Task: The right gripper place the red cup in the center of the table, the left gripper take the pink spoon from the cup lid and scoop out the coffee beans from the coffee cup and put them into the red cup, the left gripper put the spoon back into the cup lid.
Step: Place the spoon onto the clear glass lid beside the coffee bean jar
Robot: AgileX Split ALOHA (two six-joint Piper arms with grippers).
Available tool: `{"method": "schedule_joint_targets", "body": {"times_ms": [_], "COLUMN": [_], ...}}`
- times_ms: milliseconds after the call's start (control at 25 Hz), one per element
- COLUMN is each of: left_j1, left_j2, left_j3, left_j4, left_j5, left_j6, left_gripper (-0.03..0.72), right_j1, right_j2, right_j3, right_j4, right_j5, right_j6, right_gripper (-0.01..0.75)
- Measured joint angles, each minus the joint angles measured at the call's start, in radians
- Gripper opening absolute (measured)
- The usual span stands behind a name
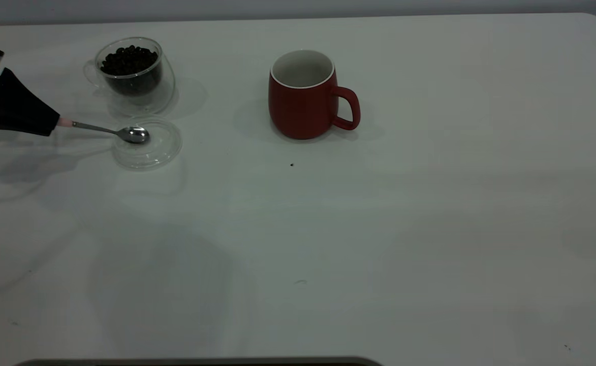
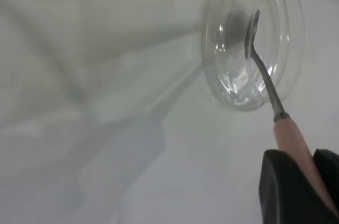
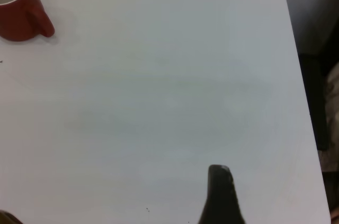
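With left gripper (image 1: 54, 125) fingers (image 2: 288, 187) clamped on the pink spoon (image 1: 110, 131), bowl in the cup lid (image 1: 148, 142) at far left, lift level toward the coffee cup (image 1: 132, 73) just behind; right fingers open.

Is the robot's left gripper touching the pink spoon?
Touching. The left wrist view shows the left gripper with its jaws closed around the pink spoon at its handle.

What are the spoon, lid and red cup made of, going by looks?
Pink spoon: bowl and neck look like polished metal, mirror glints; handle matte pale pink, material unclear.
Cup lid: clear, glass by the look, table visible through it, bright rim highlights.
Red cup: probably ceramic, opaque matte dark red outside, white inside and rim.
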Motion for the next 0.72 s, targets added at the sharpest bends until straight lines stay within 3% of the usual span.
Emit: {"method": "schedule_joint_targets", "body": {"times_ms": [720], "left_j1": [-0.018], "left_j2": [0.081], "left_j3": [-0.002], "left_j4": [-0.074], "left_j5": [0.037], "left_j6": [-0.048], "left_gripper": [0.128], "right_j1": [0.0], "right_j2": [0.0], "right_j3": [0.0], "right_j4": [0.0], "right_j5": [0.0], "right_j6": [0.0], "right_gripper": [0.589]}}
